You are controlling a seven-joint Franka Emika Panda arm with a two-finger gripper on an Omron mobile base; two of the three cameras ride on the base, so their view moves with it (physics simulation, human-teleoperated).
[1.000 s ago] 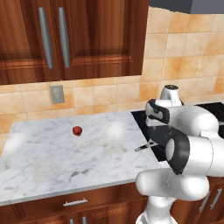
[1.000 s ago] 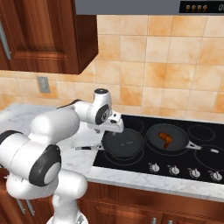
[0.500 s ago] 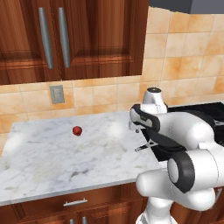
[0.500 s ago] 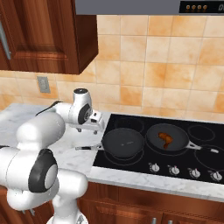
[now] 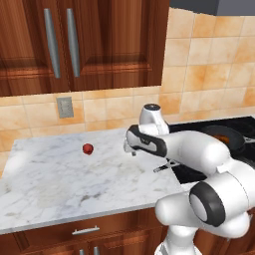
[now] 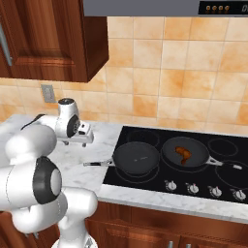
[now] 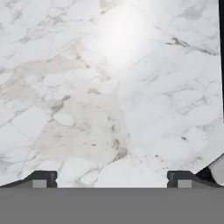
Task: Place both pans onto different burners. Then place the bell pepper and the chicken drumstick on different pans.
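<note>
Hand view showed the gripper (image 7: 112, 181) with its jaws spread wide and nothing between them, only bare marble counter (image 7: 131, 87) below. The bell pepper (image 5: 88, 148) lay on that counter, well off to the gripper's side, away from the cooktop (image 6: 218, 167). The likely risk was a glancing descent: a small round pepper could roll away if one finger touched it first. The arm reached out level over the counter, wrist bent downward. Behind the gripper, the chicken drumstick (image 6: 183, 153) sat in the far pan (image 6: 185, 151); the near pan (image 6: 136, 158) waited empty.
</note>
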